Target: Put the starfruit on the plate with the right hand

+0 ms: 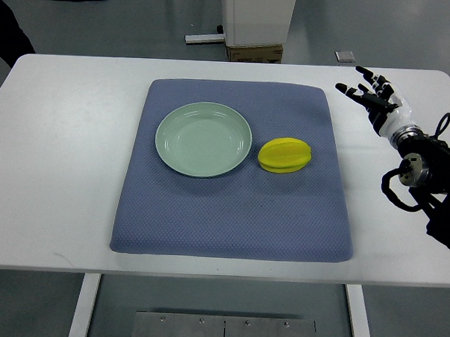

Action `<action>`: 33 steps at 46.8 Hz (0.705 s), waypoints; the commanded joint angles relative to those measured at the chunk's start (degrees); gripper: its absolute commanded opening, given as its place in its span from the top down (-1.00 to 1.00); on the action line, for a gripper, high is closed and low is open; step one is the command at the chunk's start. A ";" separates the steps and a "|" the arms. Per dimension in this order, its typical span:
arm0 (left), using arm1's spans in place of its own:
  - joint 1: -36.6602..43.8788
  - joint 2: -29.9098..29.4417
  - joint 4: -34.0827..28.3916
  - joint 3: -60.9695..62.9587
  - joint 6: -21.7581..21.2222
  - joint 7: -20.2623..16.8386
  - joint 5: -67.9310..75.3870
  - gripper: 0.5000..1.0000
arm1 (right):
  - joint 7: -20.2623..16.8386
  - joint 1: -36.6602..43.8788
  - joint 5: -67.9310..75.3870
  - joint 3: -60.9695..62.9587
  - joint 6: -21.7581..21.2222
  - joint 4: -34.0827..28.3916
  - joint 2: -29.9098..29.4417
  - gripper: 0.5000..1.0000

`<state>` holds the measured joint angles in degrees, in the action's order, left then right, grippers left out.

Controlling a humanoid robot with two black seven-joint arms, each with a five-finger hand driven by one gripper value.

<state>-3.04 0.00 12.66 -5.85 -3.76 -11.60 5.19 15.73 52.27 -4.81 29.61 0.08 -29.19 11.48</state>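
Note:
A yellow starfruit (285, 155) lies on the blue mat (230, 213), just right of a pale green plate (203, 138) and almost touching its rim. The plate holds nothing. My right hand (370, 90) hovers over the white table's far right side, to the right of the mat and up-right of the starfruit, well apart from it. Its fingers are spread and hold nothing. The right arm comes in from the right edge. The left arm does not show.
The white table (53, 168) carries the mat in its middle. A white cabinet base (255, 20) stands beyond the far table edge, on the grey floor. A dark shape (7, 32) shows at the far left corner.

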 commanded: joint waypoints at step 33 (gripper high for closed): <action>0.84 0.00 0.00 -0.04 -0.02 -0.26 0.00 -1.00 | 0.00 0.02 -0.02 0.01 0.00 0.01 -0.14 -1.00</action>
<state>-2.11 0.00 12.66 -5.89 -3.79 -11.86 5.19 15.74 52.38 -4.82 29.61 0.09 -29.18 11.35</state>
